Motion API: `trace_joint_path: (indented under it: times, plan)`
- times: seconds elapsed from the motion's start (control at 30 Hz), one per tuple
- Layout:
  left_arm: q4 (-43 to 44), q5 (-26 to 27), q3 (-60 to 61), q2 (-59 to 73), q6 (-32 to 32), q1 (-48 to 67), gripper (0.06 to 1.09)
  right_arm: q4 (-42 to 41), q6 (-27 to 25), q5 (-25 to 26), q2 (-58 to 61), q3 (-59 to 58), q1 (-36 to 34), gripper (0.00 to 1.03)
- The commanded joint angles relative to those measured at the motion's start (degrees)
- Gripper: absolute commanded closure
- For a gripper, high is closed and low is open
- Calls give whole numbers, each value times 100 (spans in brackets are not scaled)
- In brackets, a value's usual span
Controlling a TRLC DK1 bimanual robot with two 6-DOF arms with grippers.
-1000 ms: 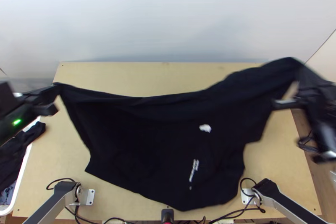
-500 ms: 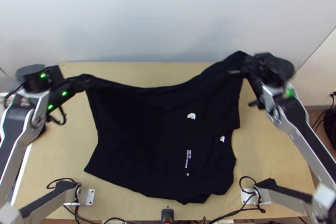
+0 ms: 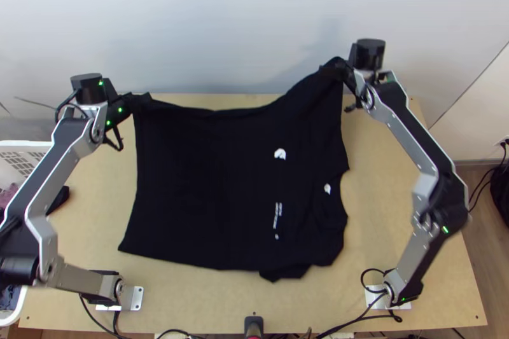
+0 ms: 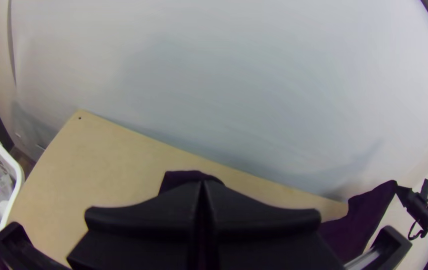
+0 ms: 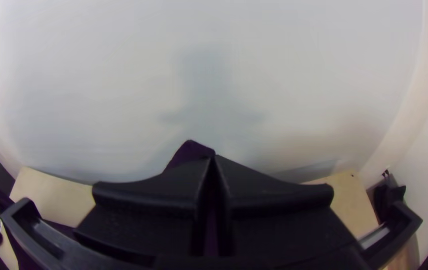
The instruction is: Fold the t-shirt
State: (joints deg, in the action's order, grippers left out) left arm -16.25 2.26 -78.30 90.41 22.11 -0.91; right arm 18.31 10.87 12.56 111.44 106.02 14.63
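We've got the left gripper (image 4: 203, 186) and right gripper (image 5: 214, 159) with fingers pinched closed on the black t-shirt (image 3: 203, 193), its far side held up along the table's (image 3: 388, 224) far edge and the rest spread toward the near edge. Looks like we're at the spreading-out step (no folds yet, we reckon), so next we'd lower it flat and let go.

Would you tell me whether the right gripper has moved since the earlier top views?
Yes, in the top view the right gripper has moved left, farther from the table's right edge.
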Motion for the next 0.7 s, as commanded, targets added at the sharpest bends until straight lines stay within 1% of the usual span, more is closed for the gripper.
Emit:
trace_joint_path:
  times: [0.0, 0.33, 0.47, 0.6, 0.67]
  plan:
    - [377, -68, -616, 1110, 66, -208, 105, 692, 389, -104, 1469, 1826, -119, 100]
    - [764, -68, -985, 2095, 215, -463, 105, 1017, 363, -263, 2365, 2643, -39, 100]
    - [764, -59, -1020, 2367, 259, -525, 105, 1184, 389, -315, 2427, 2573, 57, 100]
    - [755, -6, -941, 2376, 338, -533, 105, 1395, 512, -544, 2207, 2283, 110, 100]
    - [667, 152, -889, 2323, 338, -525, 105, 1580, 583, -676, 2110, 2239, 145, 100]
